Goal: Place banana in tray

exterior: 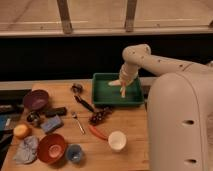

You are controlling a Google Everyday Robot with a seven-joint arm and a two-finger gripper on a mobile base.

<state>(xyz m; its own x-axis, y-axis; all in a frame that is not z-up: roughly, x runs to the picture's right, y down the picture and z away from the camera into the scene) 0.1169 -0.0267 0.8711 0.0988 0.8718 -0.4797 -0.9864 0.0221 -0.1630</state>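
The green tray [100, 100] stands at the back right of the wooden table. My gripper [123, 83] hangs over the tray's middle, at the end of the white arm that reaches in from the right. It is opening to let go of the pale cream-yellow banana [122, 92]. One banana piece points left and the other points down towards the tray floor. I cannot tell whether the lower tip touches the floor.
A purple bowl [36, 99], an orange [21, 131], a red bowl [51, 147], a small blue cup [74, 153] and a grey cloth [26, 150] lie at the left. A red chili [97, 132], a white cup [117, 140], dark grapes [100, 116] and a fork [78, 122] lie in front of the tray.
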